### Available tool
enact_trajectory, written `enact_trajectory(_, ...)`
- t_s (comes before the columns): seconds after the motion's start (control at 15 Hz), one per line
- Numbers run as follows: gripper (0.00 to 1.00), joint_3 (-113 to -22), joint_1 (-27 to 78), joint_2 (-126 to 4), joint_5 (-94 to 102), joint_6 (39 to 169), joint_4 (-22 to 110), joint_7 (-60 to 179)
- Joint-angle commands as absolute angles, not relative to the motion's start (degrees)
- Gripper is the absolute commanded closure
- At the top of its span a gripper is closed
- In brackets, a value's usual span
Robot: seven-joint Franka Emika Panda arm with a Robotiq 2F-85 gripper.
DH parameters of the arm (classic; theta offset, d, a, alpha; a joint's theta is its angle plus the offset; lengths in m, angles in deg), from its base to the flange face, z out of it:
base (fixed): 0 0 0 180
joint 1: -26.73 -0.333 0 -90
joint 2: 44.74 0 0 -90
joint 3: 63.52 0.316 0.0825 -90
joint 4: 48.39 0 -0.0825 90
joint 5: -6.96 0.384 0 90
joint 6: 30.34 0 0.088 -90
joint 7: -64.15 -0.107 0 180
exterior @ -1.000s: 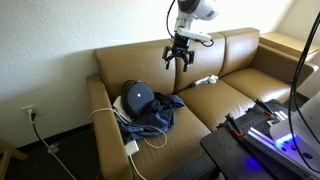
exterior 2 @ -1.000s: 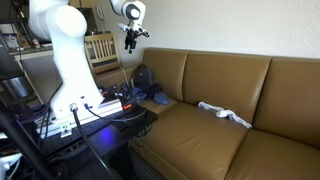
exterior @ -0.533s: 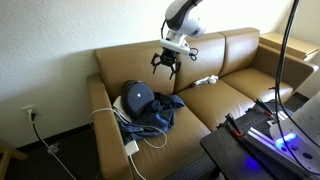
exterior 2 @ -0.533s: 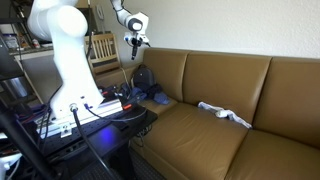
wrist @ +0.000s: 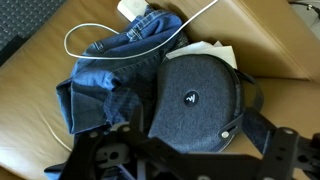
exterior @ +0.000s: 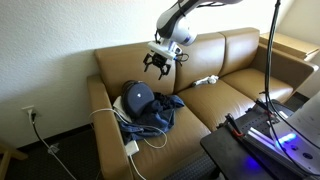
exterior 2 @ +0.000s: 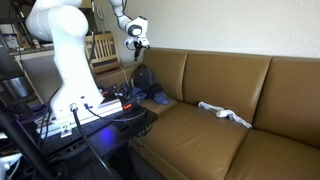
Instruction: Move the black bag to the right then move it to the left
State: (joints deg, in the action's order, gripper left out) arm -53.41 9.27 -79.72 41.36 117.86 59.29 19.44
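Fingers [wrist: 290,155] spread wide, nothing between them. The gripper [exterior: 157,66] hangs above the black bag [exterior: 138,97], well clear of it. Wrist camera looks straight down on the bag, so I read this as a lineup for a top grab. The bag leans against the backrest at the armrest end of the sofa [exterior: 240,95], partly on crumpled jeans [wrist: 105,75], with a white cable [wrist: 85,30] looped beside it. I expect the jeans to drag when I shove it. Bag looks closed and its contents aren't visible, so weight is a guess.
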Motion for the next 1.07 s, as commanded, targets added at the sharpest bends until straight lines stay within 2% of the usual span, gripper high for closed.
enact_trajectory(0.0, 0.00, -52.31, 11.00, -80.27, 41.98, 115.90, 58.90, 19.71)
enact_trajectory(0.67, 0.00, -50.96, 11.61, -97.60, 55.56, 119.15, 40.04, 2.55)
enact_trajectory(1.0, 0.00, -53.54, 5.81, -104.56, 53.65, 124.90, 30.09, -6.31)
